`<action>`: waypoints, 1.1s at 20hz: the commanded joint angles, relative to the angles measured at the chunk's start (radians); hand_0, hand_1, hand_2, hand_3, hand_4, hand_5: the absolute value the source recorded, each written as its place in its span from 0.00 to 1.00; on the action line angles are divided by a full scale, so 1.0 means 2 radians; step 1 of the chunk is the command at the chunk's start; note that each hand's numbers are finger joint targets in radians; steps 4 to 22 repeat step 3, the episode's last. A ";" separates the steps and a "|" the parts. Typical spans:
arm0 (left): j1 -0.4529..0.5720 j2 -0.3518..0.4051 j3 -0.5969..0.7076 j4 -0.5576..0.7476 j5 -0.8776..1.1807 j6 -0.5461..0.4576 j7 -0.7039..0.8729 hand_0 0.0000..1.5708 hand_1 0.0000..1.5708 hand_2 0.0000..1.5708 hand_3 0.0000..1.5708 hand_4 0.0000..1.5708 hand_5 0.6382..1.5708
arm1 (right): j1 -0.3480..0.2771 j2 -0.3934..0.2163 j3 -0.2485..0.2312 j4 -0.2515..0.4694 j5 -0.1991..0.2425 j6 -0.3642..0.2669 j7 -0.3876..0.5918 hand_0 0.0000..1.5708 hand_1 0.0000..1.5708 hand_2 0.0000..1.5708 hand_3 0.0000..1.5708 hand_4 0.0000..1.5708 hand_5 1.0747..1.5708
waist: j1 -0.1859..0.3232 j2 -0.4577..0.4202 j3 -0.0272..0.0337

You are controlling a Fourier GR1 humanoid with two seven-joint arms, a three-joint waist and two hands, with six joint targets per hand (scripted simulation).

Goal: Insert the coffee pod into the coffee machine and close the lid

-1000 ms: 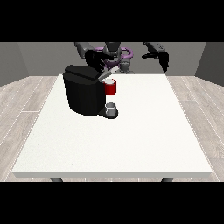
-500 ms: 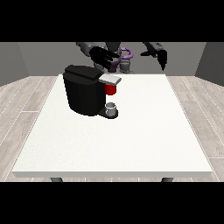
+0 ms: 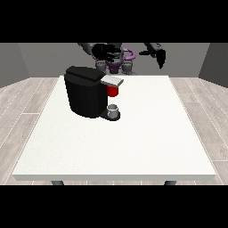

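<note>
While the black box-shaped coffee machine (image 3: 87, 91) stands on the white tabletop (image 3: 133, 142) with its grey lid (image 3: 112, 80) lowered above a red thing at the machine, a small grey cup (image 3: 114, 110) sits on its base. The robot hand at the view's left (image 3: 105, 50) hovers behind the machine with fingers spread, holding nothing, probably clear of the lid. The robot hand at the view's right (image 3: 159, 55) hangs idle; its fingers are unclear. No grey coffee pod plainly shows.

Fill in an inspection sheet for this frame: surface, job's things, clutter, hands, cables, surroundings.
Surface: white table.
Job's things: black coffee machine standing left of the table's middle, grey lid jutting right; red thing at the machine; grey thing on the base below, cannot tell whether it is the pod.
Clutter: nothing seen.
Hands: hand at the view's left above and behind the machine; hand at the view's right raised, holding nothing.
Cables: nothing seen.
Surroundings: wood-plank floor, grey walls.
</note>
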 commanded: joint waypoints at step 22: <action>0.027 0.011 0.029 0.046 0.002 0.010 -0.042 0.00 0.00 0.00 0.00 0.12 1.00 | 0.108 0.008 0.057 -0.064 -0.058 -0.023 -0.002 0.00 0.00 0.00 0.00 0.10 1.00 | -0.055 -0.032 -0.0002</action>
